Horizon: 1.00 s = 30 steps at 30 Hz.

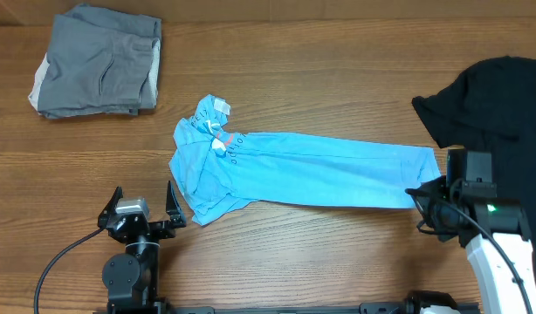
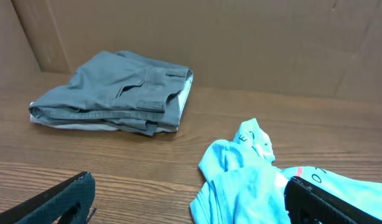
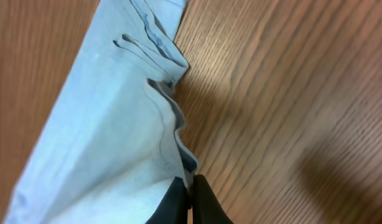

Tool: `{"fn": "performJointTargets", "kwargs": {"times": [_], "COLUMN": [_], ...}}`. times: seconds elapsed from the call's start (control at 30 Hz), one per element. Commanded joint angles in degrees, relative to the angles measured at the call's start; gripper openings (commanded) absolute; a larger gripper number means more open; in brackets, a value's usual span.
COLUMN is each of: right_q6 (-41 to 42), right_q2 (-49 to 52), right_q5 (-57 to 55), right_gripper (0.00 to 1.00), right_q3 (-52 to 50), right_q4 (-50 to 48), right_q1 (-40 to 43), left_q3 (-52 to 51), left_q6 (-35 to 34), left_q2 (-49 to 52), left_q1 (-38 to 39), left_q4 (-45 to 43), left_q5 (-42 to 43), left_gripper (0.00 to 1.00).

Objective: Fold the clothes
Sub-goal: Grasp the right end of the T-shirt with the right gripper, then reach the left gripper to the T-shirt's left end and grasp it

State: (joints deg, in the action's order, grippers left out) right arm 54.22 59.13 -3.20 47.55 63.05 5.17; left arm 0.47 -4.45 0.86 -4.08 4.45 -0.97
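Note:
A light blue T-shirt [image 1: 294, 170] lies stretched out lengthwise across the middle of the table, its collar end bunched at the left with dark lettering and a pink mark showing. My right gripper [image 1: 422, 196] is shut on its right hem; in the right wrist view the two black fingertips [image 3: 203, 202] pinch the rippled edge of the blue cloth [image 3: 110, 106]. A black T-shirt [image 1: 495, 100] lies heaped at the far right, behind the right arm. My left gripper [image 1: 144, 209] stands wide open just left of the shirt's bunched end [image 2: 253, 180], nothing between its fingers [image 2: 60, 199].
Folded grey shorts [image 1: 98, 61] sit at the back left corner, also in the left wrist view as grey shorts [image 2: 116, 90]. A brown cardboard wall [image 2: 241, 37] rises behind the table. The wooden tabletop [image 1: 338, 70] stretches behind the blue shirt.

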Motion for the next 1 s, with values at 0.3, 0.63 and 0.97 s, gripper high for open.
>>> {"fn": "performJointTargets", "kwargs": {"times": [0.3,0.63,0.97], "right_q6": [9.9,8.4,8.8], "right_q2": [-0.9,-0.9,-0.9], "right_q5": [2.7,-1.5,-1.2], "right_gripper": [0.04,0.04,0.04], "right_q3": [0.8,0.8,0.8], "right_q4": [0.7,0.8,0.7], "right_q1": [0.3,0.3,0.3], "left_q3": [-0.2,-0.2,-0.2], "left_q6": [0.4,0.4,-6.6], "left_q2": [-0.6,-0.6,-0.6], "left_q1": [0.3,0.3,0.4], "left_q4": [-0.2,-0.2,-0.2], "left_q5": [-0.5,-0.5,5.7], "left_gripper": [1.0,1.0,1.0]}}
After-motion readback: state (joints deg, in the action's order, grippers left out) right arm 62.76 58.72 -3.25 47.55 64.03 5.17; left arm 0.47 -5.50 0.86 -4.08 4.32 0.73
